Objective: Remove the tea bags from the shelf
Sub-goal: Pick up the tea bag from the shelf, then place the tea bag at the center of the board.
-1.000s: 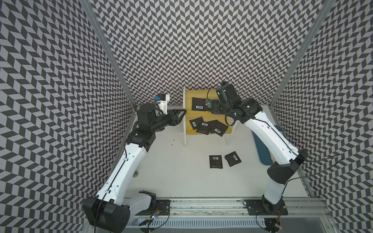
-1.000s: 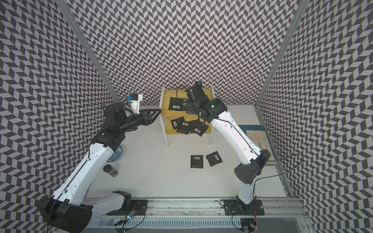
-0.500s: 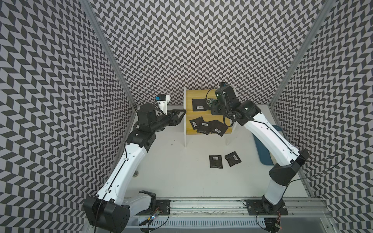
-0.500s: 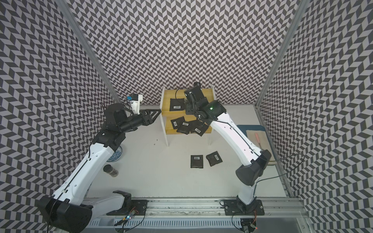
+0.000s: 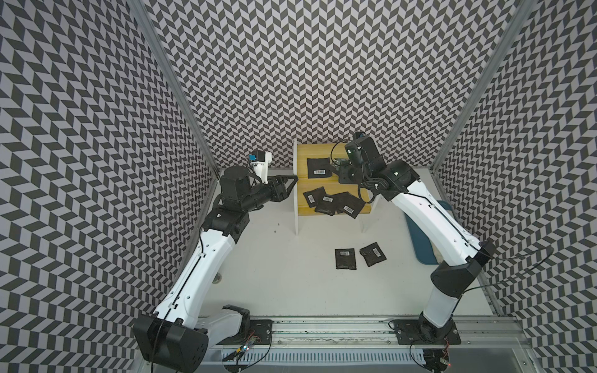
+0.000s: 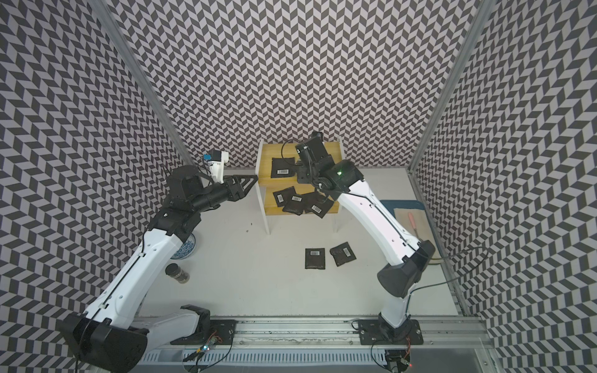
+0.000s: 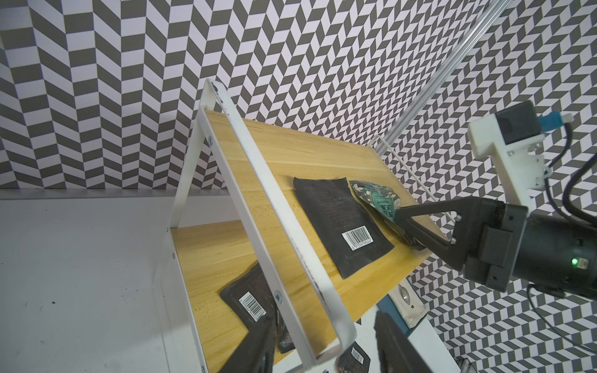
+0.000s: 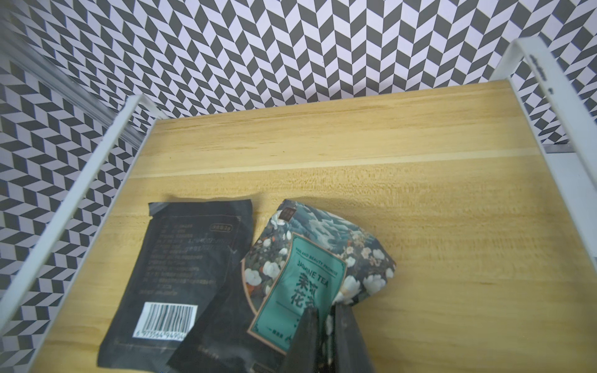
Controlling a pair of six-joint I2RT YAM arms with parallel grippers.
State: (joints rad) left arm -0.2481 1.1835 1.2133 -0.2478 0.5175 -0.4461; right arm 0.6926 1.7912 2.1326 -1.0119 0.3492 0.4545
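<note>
— Since a second ago, your right hand [image 8: 326, 319] has narrowed to a slim gap. It pinches the green patterned tea bag [image 8: 310, 258] by its corner, tilted up from the top board of the shelf [image 5: 303, 155].

— And the count?

— Seen from above: one black barcode bag [image 5: 318, 167] at that hand's 9 o'clock; about four lower-board bags [image 5: 326, 203], overlapping; two loose bags [image 5: 345, 258] on the surface [image 5: 290, 284] at the shelf's 6 o'clock. Your left hand [image 5: 289, 181] hangs half open, empty, at the shelf's 9 o'clock.
</note>
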